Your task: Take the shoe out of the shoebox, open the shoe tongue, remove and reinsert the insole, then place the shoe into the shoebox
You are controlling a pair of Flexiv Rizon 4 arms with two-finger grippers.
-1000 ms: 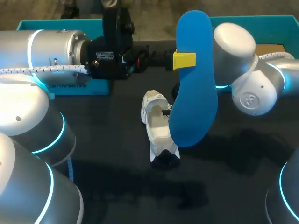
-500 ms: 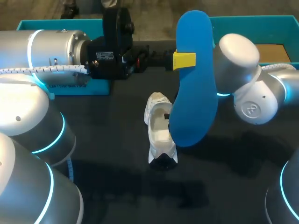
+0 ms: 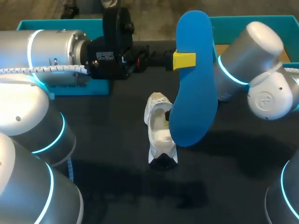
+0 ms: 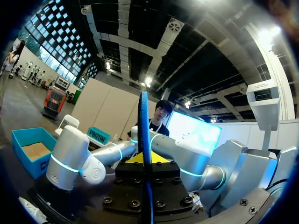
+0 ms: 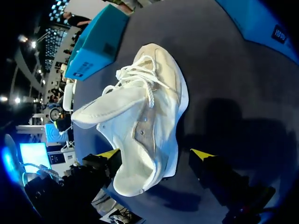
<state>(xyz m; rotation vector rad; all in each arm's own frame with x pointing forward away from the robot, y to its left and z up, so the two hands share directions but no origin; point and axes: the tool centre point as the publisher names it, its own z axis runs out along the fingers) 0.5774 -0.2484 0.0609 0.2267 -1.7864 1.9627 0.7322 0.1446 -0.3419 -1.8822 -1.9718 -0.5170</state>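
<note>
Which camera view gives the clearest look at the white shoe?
The right wrist view: the whole shoe, laces and tongue, is visible. In the head view the blue insole hides part; the left wrist view hardly shows it.

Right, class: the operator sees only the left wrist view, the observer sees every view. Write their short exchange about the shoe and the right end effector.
Operator: I see only the insole, edge-on. Where is the shoe?
Observer: The shoe sits on the table, outside the shoebox.
Operator: Is the right end effector gripping it?
Observer: No. The right end effector is open, straddling the shoe's heel end.
</note>
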